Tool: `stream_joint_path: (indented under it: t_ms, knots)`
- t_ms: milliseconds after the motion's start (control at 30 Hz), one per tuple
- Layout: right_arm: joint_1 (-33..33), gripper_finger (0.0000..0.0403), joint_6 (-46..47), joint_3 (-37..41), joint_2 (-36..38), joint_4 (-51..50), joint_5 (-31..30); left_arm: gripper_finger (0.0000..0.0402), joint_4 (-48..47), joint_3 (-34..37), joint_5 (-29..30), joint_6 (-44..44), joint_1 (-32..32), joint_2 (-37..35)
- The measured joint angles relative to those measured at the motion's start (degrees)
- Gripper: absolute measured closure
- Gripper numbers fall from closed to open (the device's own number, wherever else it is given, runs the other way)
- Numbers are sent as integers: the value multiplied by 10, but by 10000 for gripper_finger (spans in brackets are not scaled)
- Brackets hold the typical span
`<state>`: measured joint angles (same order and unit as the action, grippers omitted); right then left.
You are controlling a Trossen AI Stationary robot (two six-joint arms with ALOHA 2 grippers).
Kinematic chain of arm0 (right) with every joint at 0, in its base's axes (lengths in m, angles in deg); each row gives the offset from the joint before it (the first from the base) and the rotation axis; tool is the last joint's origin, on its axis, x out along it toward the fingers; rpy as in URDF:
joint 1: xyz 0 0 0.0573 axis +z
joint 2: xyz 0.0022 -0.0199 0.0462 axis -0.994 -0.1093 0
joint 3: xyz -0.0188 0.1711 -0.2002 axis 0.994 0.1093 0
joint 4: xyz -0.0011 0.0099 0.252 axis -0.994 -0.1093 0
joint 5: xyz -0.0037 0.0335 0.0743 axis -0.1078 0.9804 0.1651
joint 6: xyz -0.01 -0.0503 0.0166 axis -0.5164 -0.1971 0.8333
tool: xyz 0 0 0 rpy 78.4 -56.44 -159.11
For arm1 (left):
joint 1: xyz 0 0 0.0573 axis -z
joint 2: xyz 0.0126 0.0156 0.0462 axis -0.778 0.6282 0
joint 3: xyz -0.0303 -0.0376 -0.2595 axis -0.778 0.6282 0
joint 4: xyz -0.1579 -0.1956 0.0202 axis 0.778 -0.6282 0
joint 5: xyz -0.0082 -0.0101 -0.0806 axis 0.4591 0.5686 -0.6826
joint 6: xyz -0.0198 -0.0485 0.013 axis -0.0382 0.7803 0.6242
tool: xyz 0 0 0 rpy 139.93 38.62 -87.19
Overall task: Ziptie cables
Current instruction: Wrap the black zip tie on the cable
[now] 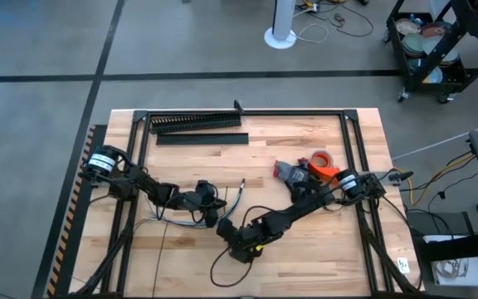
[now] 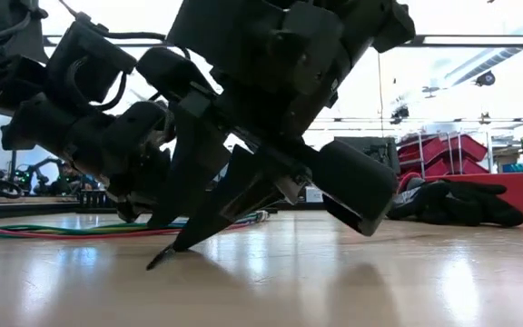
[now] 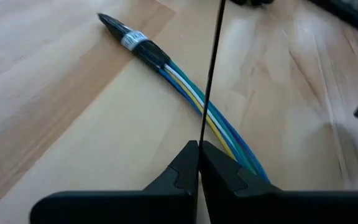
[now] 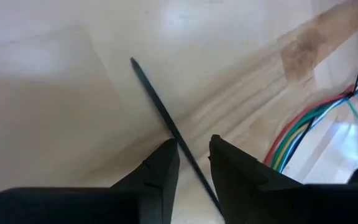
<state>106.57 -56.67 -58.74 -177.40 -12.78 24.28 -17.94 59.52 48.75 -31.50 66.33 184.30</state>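
Observation:
The cables (image 3: 185,87), a bundle of blue, white, yellow and green wires with a dark, white-labelled end (image 3: 135,42), lie flat on the wooden table (image 1: 305,257) near its middle (image 1: 241,195). My left gripper (image 3: 199,149) is just left of them (image 1: 212,208), shut on a thin dark ziptie (image 3: 211,68). My right gripper (image 4: 193,149) points down close to the table at the near side (image 1: 229,231). Its fingers are slightly apart, and a ziptie (image 4: 157,102) runs slantwise through the gap. Whether this is the same ziptie I cannot tell. My left gripper pinches the ziptie (image 3: 199,134) between its two fingers. The strip runs straight out past the fingertips, over the cables, and leaves the picture. My right gripper has the ziptie lying against the inner edge of one finger (image 4: 171,149); whether it grips the strip I cannot tell.
A black comb-toothed duct (image 1: 196,123) and a flat black strip (image 1: 202,139) lie at the far side. An orange tape roll (image 1: 322,159) and a grey-red glove (image 1: 289,172) sit at the right. A thin black cord loops at the near edge (image 1: 222,270).

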Motion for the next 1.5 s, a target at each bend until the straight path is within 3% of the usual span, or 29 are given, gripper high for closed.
stream_joint_path:
  t_ms: [300, 500, 833, 1000, 1167, 1500]
  knots:
    - [13, 334, -1, 6, -5, 0, -24, 402, -2, 0, -29, -56, 2, 0]
    - [41, 327, 16, 7, -5, -5, -77, 402, 2, -1, -6, -22, 2, 0]
    - [73, 354, 85, 20, 2, -26, -156, 402, 7, -2, 12, 74, 0, -2]
    - [72, 341, 89, 43, 4, 22, -180, 402, 9, -7, 13, 83, 0, -2]
    - [62, 320, 77, 48, -1, 53, -159, 402, 1, -19, 10, 83, 0, -2]
    - [22, 306, 201, 48, -1, 115, -90, 402, -6, -23, -1, 73, 1, -2]
